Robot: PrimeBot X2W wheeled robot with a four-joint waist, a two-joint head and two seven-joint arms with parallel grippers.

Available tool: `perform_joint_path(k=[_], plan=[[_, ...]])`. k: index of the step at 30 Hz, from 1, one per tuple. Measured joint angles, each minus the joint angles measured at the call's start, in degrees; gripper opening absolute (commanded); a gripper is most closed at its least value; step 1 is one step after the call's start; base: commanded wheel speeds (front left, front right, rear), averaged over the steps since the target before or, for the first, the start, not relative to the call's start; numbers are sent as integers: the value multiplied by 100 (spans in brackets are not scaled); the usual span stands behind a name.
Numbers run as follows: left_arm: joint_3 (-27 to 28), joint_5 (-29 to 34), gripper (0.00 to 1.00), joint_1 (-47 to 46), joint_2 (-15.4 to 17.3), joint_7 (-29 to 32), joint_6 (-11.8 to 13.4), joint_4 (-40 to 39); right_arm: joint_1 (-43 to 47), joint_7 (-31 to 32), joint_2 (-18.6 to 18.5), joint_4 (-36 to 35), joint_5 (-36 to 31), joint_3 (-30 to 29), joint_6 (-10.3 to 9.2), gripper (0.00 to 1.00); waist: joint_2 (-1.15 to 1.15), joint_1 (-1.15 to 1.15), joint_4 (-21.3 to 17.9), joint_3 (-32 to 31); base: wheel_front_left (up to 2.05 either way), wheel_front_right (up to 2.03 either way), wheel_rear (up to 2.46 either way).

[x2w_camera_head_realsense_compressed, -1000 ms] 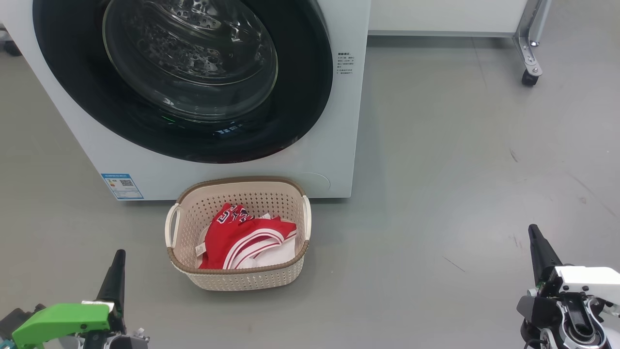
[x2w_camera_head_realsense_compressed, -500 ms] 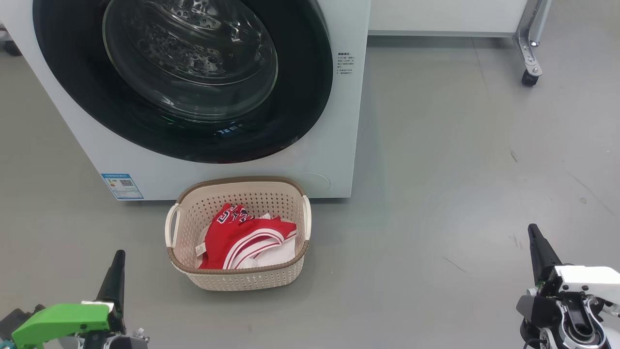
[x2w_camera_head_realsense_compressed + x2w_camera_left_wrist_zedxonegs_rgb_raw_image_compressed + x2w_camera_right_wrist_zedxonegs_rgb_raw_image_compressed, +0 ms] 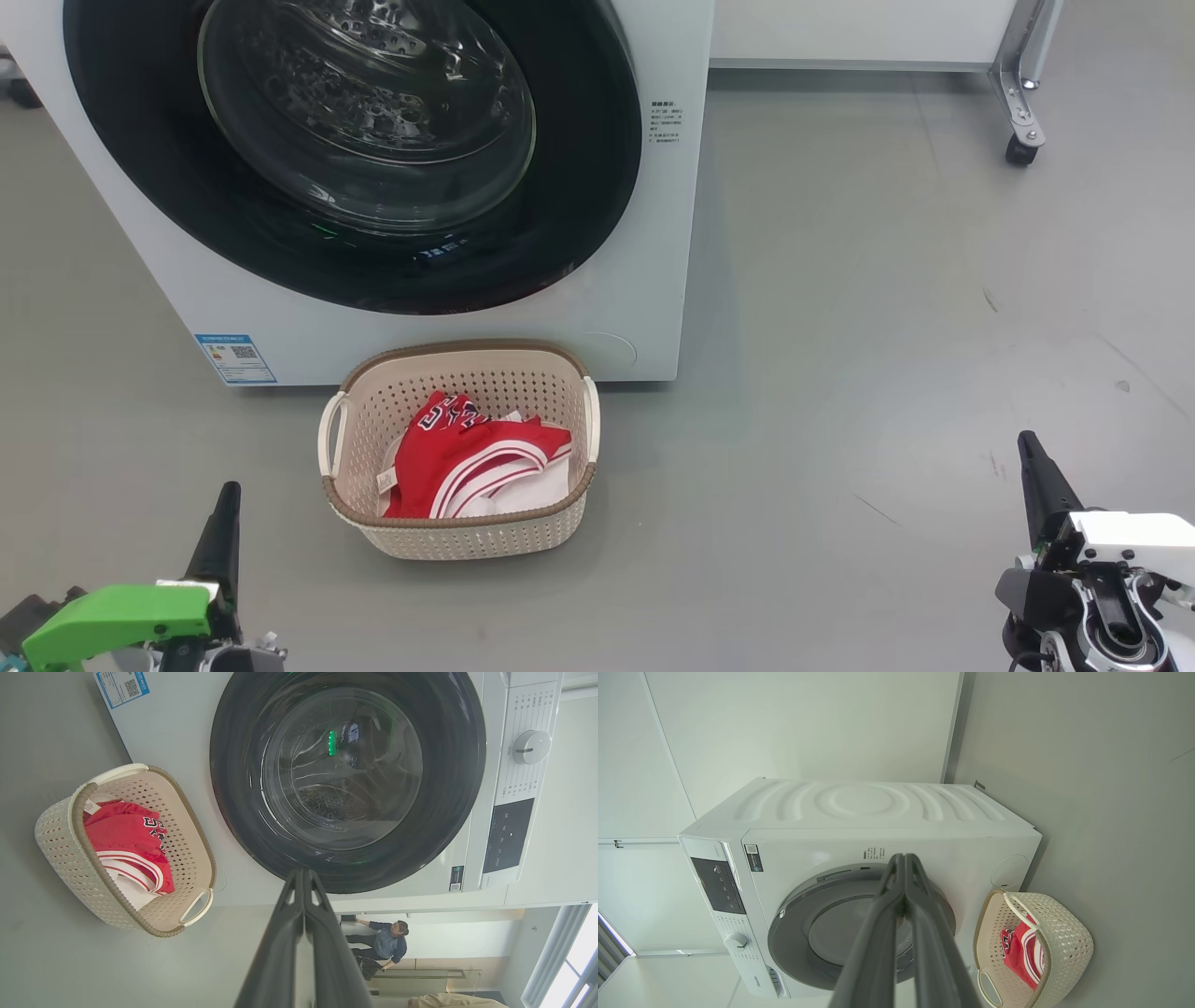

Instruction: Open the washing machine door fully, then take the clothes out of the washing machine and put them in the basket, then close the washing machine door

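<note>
White washing machine [image 3: 653, 280] stands well ahead of both finger pairs. Its round black door [image 3: 355, 149] sits flush on the front and looks shut. The cream perforated basket [image 3: 457, 546] is on the floor, ahead and to the right of the left fingertips and far left of the right ones. Red-and-white clothes [image 3: 467, 453] are piled inside it. Left gripper [image 3: 227, 499] and right gripper [image 3: 1030, 448] are both pinched closed, empty, touching nothing. Judgement: door-closing step looks done, so the task is likely complete. Next move only needs a latch check.

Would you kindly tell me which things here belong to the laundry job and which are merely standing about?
Job: washing machine, washing machine door, basket, clothes.
Standing about: wheeled metal leg, person in the background.
</note>
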Motion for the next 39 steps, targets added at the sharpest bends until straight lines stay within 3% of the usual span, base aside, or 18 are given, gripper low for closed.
perform_joint_path(k=[39], plan=[[29, 0, 0, -3, -1, 9, 0, 8, -1, 1, 2, 0, 0, -11, 0, 0, 0, 0, 1, 0, 0, 0, 0]])
